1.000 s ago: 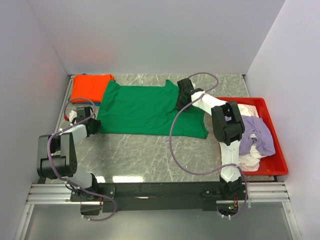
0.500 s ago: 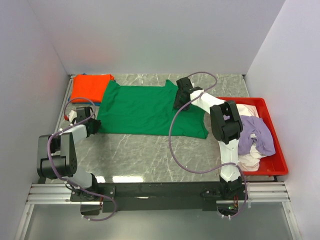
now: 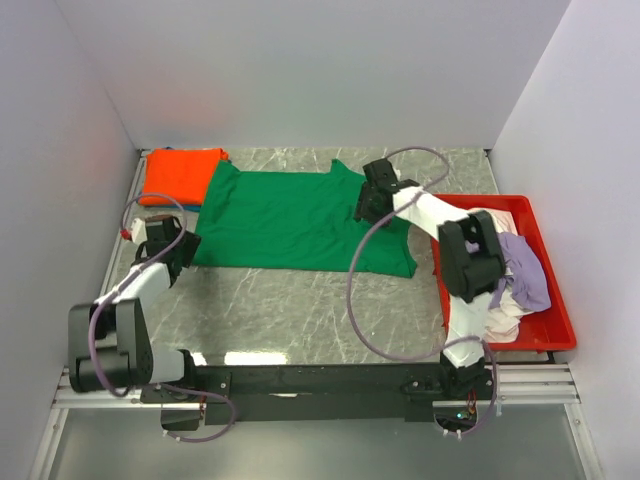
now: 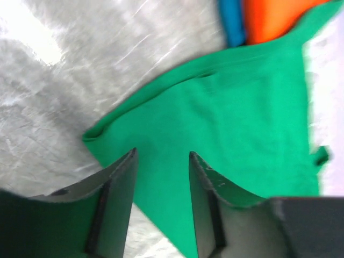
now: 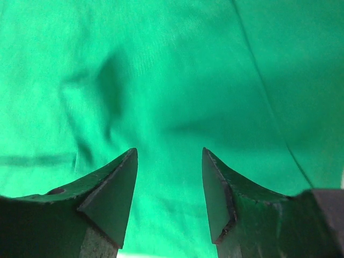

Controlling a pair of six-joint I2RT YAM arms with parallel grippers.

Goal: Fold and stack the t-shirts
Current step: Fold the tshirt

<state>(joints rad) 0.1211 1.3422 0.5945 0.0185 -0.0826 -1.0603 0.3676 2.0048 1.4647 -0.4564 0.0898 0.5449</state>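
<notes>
Table [image 3: 300, 310]: grey marble-patterned top, walled on three sides.

Lying directly on it:
- green t-shirt [image 3: 280, 220], laid flat across the middle and far part, folded in half lengthwise, some shallow creases.
- orange t-shirt [image 3: 178, 172], folded, in the far left corner, on top of a blue t-shirt [image 4: 232, 21] of which only an edge shows. The green shirt's hem end touches this stack.
- red tray [image 3: 505, 200], along the right edge.

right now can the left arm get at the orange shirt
Probably yes: the left arm's open tool hovers at the green shirt's left edge, and the orange shirt lies just beyond it with nothing in between.
</notes>
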